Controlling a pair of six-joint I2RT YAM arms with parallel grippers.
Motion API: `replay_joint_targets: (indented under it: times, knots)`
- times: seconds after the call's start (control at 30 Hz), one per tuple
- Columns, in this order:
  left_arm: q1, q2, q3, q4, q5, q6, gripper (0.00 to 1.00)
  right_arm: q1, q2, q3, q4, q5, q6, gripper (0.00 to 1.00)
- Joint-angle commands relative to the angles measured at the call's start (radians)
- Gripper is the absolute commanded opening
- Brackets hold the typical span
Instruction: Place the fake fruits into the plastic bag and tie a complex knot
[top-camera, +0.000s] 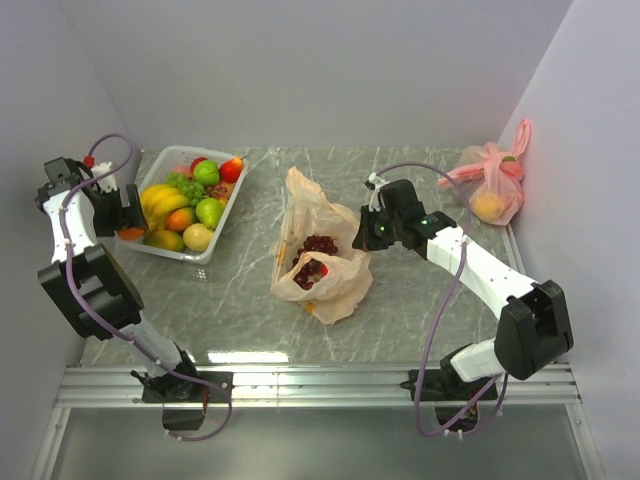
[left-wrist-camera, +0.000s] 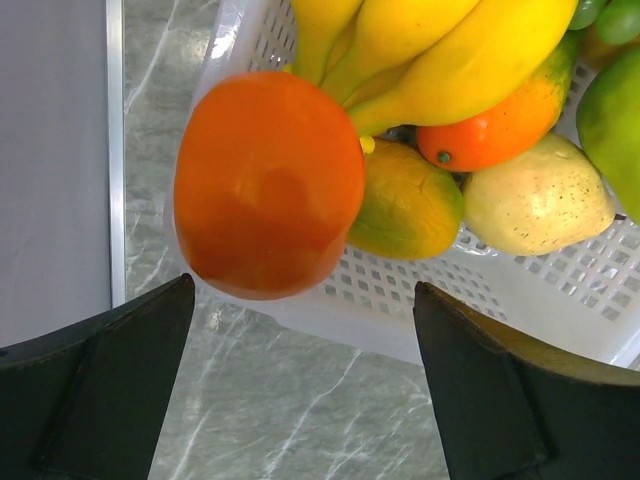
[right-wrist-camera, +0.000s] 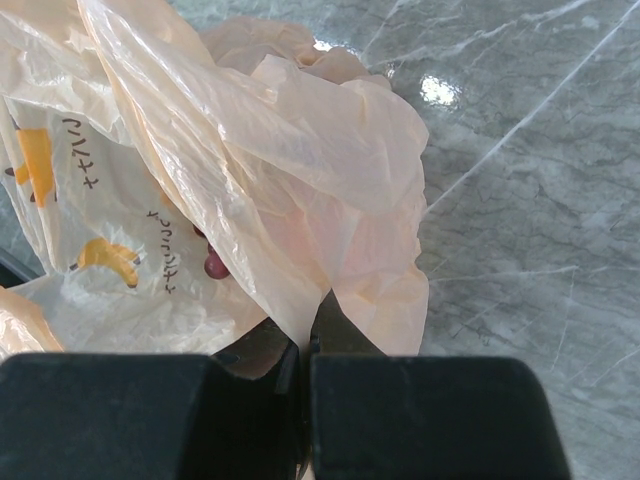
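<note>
The fake fruits lie heaped in a white basket (top-camera: 190, 256): yellow bananas (top-camera: 160, 200), green apples (top-camera: 210, 212), a red apple (top-camera: 232, 168) and green grapes (top-camera: 185, 183). An orange fruit (top-camera: 131, 234) sits at the basket's left corner and shows left of centre in the left wrist view (left-wrist-camera: 268, 185). My left gripper (top-camera: 127, 214) is open just short of it (left-wrist-camera: 302, 300), with neither finger touching it. The peach-orange plastic bag (top-camera: 322, 262) lies open mid-table with purple grapes (top-camera: 318, 245) inside. My right gripper (top-camera: 372, 232) is shut on the bag's right edge (right-wrist-camera: 308, 335). No knot shows.
A pink tied bag (top-camera: 495, 185) with a yellow fruit inside lies at the back right by the wall. The left wall stands close beside the left arm. The basket's perforated wall (left-wrist-camera: 420, 300) is straight ahead of the left fingers.
</note>
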Motion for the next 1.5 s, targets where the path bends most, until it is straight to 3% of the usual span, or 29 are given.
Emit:
replay_joint_targets:
  times: [0.0,0.37,0.67,0.87,0.97,1.1,1.33,1.4,1.47]
  knots:
    - [-0.003,-0.003,0.002,0.062,0.033,0.022,0.94,0.003,-0.005,-0.013,0.015,-0.009,-0.013,0.0]
    - [-0.024,0.045,0.041,0.094,0.075,0.011,0.74,0.003,0.019,-0.003,0.015,-0.019,-0.01,0.0]
    - [-0.053,0.085,0.033,0.154,0.031,-0.023,0.84,0.003,0.034,0.008,0.007,-0.024,-0.018,0.0]
    - [-0.053,0.132,0.078,0.157,0.024,-0.052,0.84,0.003,0.038,0.016,0.006,-0.028,-0.013,0.0]
    - [-0.055,0.141,0.094,0.151,0.035,-0.054,0.75,0.003,0.038,0.02,0.004,-0.028,-0.013,0.0]
    - [-0.055,0.113,0.11,0.132,0.047,-0.043,0.55,0.003,0.038,0.025,0.001,-0.025,-0.015,0.0]
    - [-0.07,0.004,0.196,0.062,0.098,0.008,0.38,0.004,0.042,0.007,0.009,-0.024,-0.013,0.0]
    - [-0.108,-0.051,0.222,0.019,0.135,0.043,0.37,0.003,0.041,0.005,0.013,-0.022,-0.017,0.0]
    - [-0.215,-0.102,0.216,0.011,0.185,0.058,0.37,0.003,0.044,0.005,0.015,-0.022,-0.018,0.0]
